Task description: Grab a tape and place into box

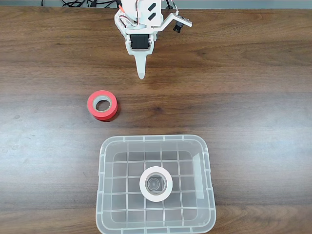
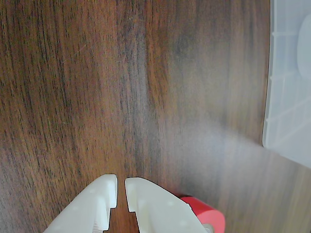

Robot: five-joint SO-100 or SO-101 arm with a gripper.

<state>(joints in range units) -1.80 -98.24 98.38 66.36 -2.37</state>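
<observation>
The white tape roll [image 1: 156,184] lies flat inside the clear box [image 1: 103,161], near the middle of its grid bottom. My white gripper [image 1: 141,73] hangs at the top of the fixed view, far from the box, pointing down toward the table. In the wrist view my gripper [image 2: 121,187] has its two white fingers almost touching, with nothing between them. The box's rim [image 2: 286,97] shows at the right edge of the wrist view.
A red-orange tape roll [image 1: 102,105] with a grey core lies on the wood table between my gripper and the box; its edge [image 2: 209,213] peeks out beside my fingers in the wrist view. Cables lie along the table's far edge.
</observation>
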